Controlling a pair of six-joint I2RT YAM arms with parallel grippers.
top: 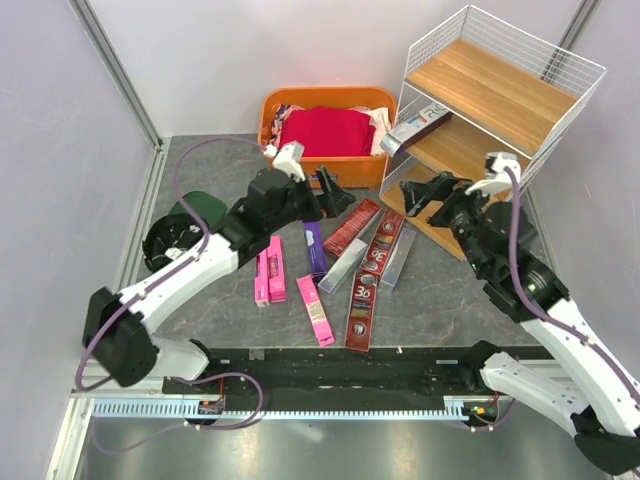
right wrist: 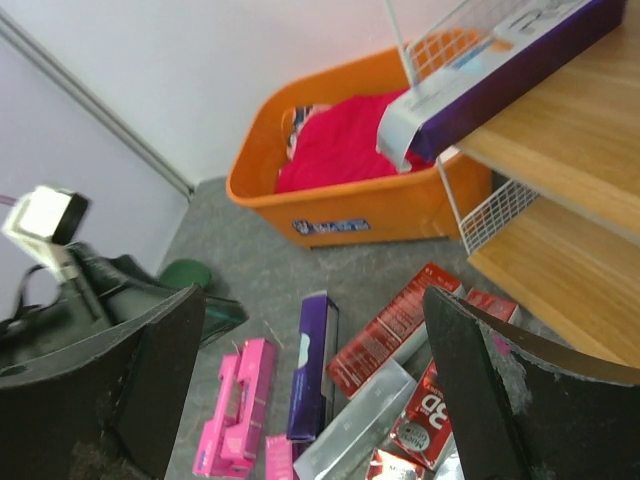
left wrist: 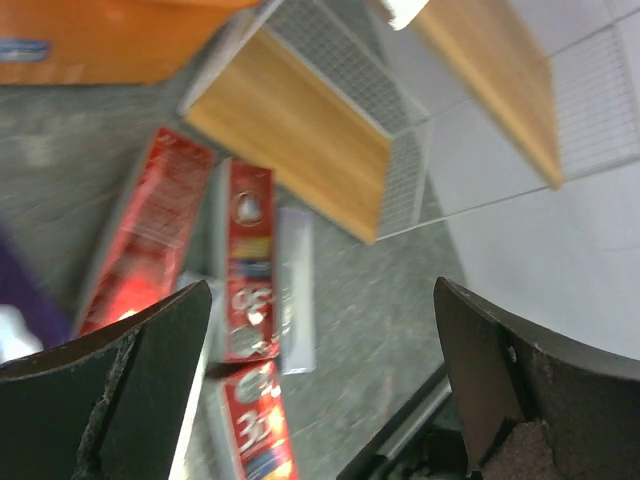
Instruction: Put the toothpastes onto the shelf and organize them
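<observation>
1. Jaws stand wide apart and empty on my left gripper (left wrist: 320, 300) and right gripper (right wrist: 312, 300).
2. Toothpastes (top: 362, 300) lie scattered on the table (top: 440, 290) nearby; one overhangs the shelf (top: 500, 90).
3. Light, stiff, crushable cardboard, I judge: pinch across the narrow width, mid-length.

Bright, even light, soft shadows; left wrist view smears the toothpastes (left wrist: 248, 262), other views sharp.
</observation>
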